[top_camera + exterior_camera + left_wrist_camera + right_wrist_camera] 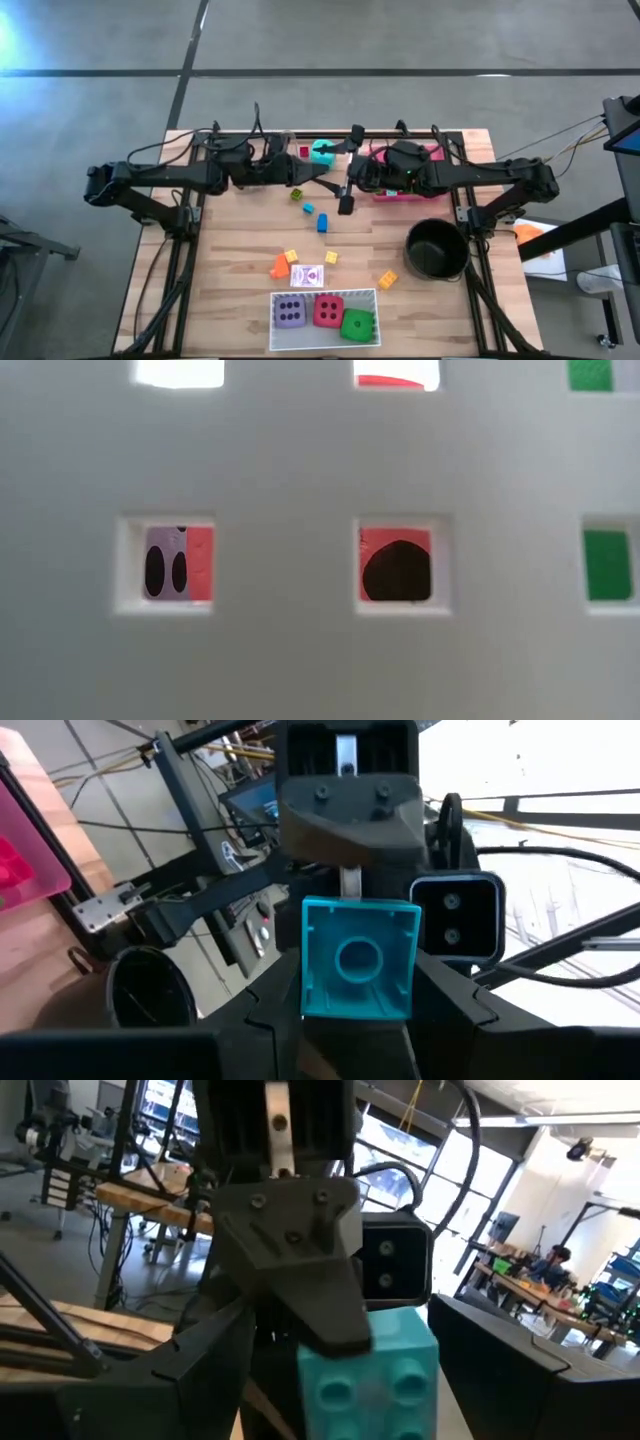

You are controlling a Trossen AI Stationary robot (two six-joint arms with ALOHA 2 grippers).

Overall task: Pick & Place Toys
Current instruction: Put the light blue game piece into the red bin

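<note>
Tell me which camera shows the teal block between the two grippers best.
The left wrist view: the teal block faces the lens, hollow underside showing, in front of the right gripper. The right wrist view shows its studded side, cut off at the edge. The high view doesn't clearly show it where the grippers meet. The low view is blocked by a white tray.

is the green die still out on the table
No, the green die sits inside the white tray near the front edge, beside the red die and purple die.
</note>
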